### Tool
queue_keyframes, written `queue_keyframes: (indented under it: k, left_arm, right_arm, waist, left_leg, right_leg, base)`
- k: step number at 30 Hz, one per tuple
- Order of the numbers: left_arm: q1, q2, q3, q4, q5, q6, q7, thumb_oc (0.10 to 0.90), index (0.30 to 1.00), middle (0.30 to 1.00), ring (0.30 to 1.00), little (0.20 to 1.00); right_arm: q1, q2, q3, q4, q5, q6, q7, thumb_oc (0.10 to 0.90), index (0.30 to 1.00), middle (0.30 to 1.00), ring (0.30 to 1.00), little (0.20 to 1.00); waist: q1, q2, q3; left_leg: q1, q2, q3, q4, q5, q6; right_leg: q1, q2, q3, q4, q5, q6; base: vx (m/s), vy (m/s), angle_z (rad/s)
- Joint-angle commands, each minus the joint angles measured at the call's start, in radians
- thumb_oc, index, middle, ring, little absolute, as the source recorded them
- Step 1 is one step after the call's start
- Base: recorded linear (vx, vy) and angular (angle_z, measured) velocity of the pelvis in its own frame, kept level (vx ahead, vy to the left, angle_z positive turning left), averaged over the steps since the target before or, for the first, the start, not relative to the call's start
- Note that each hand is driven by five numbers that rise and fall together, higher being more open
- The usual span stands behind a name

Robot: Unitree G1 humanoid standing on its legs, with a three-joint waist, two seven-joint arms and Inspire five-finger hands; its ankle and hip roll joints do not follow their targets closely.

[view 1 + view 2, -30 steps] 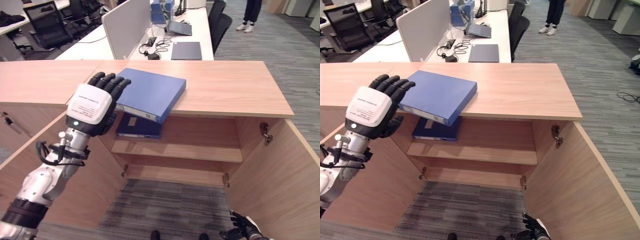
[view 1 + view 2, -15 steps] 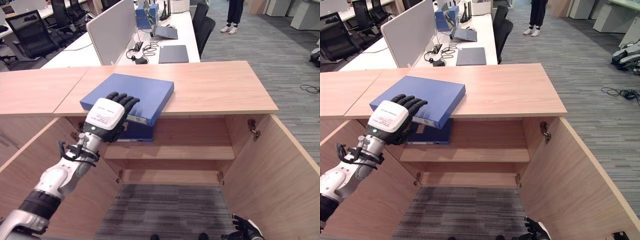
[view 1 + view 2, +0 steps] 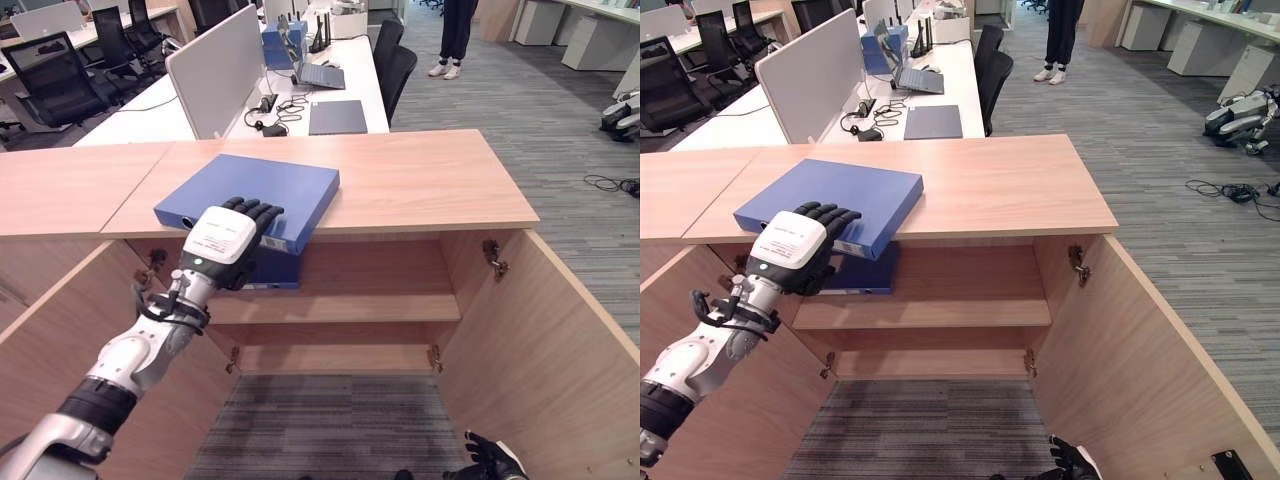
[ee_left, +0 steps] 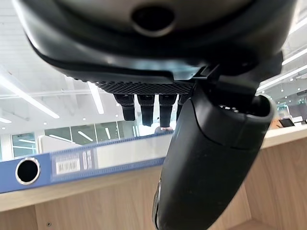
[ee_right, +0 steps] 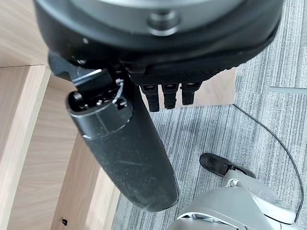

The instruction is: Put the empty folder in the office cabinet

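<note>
Two blue folders occupy an open office cabinet (image 3: 480,190): one folder (image 3: 255,195) lies flat on the wooden top, its near corner jutting past the front edge, while a second folder (image 3: 268,270) lies on the upper shelf (image 3: 370,305) directly beneath. The robot's left hand (image 3: 228,238) meets the top folder's overhanging spine, fingers laid over the cover and thumb below the spine, the hand open. The right hand (image 3: 1072,462) hangs low near the floor beside the open right door (image 3: 560,340), fingers loosely extended and holding nothing. Beyond the cabinet stand a white desk (image 3: 200,100) with a divider screen (image 3: 215,65), a laptop (image 3: 338,117), and a person (image 3: 455,35) farther back.
</note>
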Motion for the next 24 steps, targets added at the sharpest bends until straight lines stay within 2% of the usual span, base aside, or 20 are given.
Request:
queue_keyframes:
  k: [1, 16, 17, 18, 19, 24]
  left_arm:
    - [-0.26, 0.039, 0.044, 0.016, -0.008, 0.034, 0.041, 0.8, 0.9, 0.9, 0.9, 0.9]
    - [-0.317, 0.025, -0.01, 0.072, -0.018, 0.042, 0.035, 0.8, 0.9, 0.9, 0.9, 0.9]
    - [-0.321, 0.025, -0.013, 0.074, -0.017, 0.043, 0.034, 0.731, 0.796, 0.796, 0.796, 0.796]
    - [-0.326, 0.025, -0.016, 0.077, -0.018, 0.044, 0.034, 0.546, 0.519, 0.519, 0.519, 0.519]
    - [-0.33, 0.021, -0.019, 0.082, -0.02, 0.045, 0.033, 0.4, 0.3, 0.3, 0.3, 0.3]
    - [-0.329, 0.016, -0.022, 0.078, -0.035, 0.037, 0.025, 0.4, 0.3, 0.3, 0.3, 0.3]
  right_arm:
    - [-0.073, -0.046, 0.013, -0.028, -0.029, -0.043, -0.019, 0.8, 0.9, 0.9, 0.9, 0.9]
    - [-0.068, -0.03, 0.011, -0.018, -0.009, -0.039, -0.024, 0.8, 0.9, 0.9, 0.9, 0.9]
    - [-0.066, -0.03, 0.012, -0.015, -0.008, -0.039, -0.024, 0.8, 0.9, 0.9, 0.9, 0.9]
    - [-0.066, -0.029, 0.012, -0.014, -0.008, -0.038, -0.025, 0.8, 0.9, 0.9, 0.9, 0.9]
    - [-0.064, -0.027, 0.011, -0.013, -0.008, -0.037, -0.026, 0.8, 0.9, 0.9, 0.9, 0.9]
    - [-0.059, -0.024, 0.004, -0.006, -0.004, -0.036, -0.027, 0.8, 0.9, 0.9, 0.9, 0.9]
  waist:
    - [-0.006, -0.031, 0.004]
    - [-0.021, -0.026, 0.004]
    - [-0.023, -0.026, 0.004]
    - [-0.023, -0.026, 0.004]
    - [-0.025, -0.026, 0.004]
    - [-0.028, -0.028, 0.003]
  left_leg:
    - [0.103, -0.049, 0.066, -0.001, -0.154, -0.017]
    - [0.104, -0.051, 0.074, -0.001, -0.155, -0.016]
    - [0.104, -0.052, 0.074, -0.001, -0.155, -0.015]
    - [0.104, -0.052, 0.075, -0.001, -0.155, -0.015]
    - [0.105, -0.052, 0.077, -0.001, -0.155, -0.015]
    - [0.107, -0.053, 0.081, -0.001, -0.157, -0.013]
  right_leg:
    - [0.022, -0.04, 0.106, 0.061, -0.165, 0.091]
    - [0.017, -0.041, 0.115, 0.065, -0.164, 0.092]
    - [0.016, -0.04, 0.116, 0.066, -0.164, 0.092]
    - [0.016, -0.04, 0.117, 0.066, -0.164, 0.092]
    - [0.016, -0.041, 0.117, 0.067, -0.164, 0.092]
    - [0.011, -0.041, 0.126, 0.073, -0.166, 0.092]
  base:
    - [-0.01, 0.003, -0.04]
    - [0.0, 0.001, -0.01]
    - [0.0, 0.007, -0.08]
    - [0.0, 0.009, -0.07]
    - [0.0, 0.014, -0.03]
    - [0.0, 0.0, 0.0]
